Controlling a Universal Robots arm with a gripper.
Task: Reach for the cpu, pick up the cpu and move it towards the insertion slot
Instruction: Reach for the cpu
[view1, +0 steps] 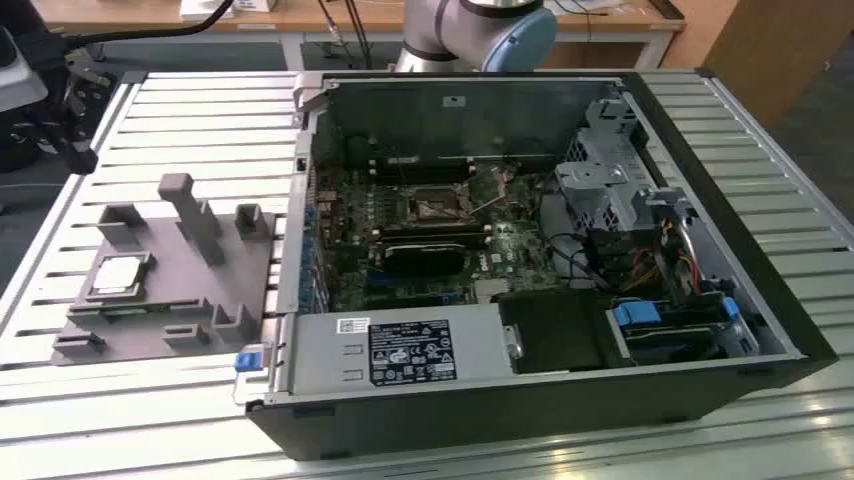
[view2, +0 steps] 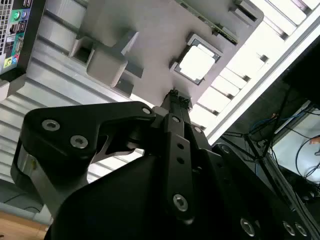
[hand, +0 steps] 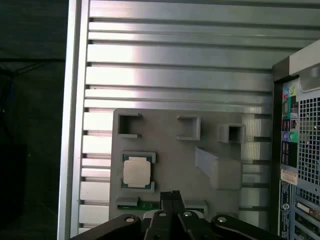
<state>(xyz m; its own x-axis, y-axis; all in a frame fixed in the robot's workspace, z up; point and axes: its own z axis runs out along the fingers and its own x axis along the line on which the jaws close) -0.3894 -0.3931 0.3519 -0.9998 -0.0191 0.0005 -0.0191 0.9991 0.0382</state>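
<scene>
On the tray (hand: 167, 147) the cpu (hand: 137, 171) sits unpicked; we note jaws pressed together, empty, near it; slot (view1: 434, 207) well apart.

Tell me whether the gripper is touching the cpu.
Apart. In the first wrist view, bare grey tray separates the gripper from the cpu.

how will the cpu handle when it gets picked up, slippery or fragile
Probably stiff: the cpu is a flat square with a metal top, so it shouldn't flex. Likely slippery, since that top shines in both wrist views. It sits low in a framed pocket of the grey tray, so a sideways push probably won't slide it.
</scene>
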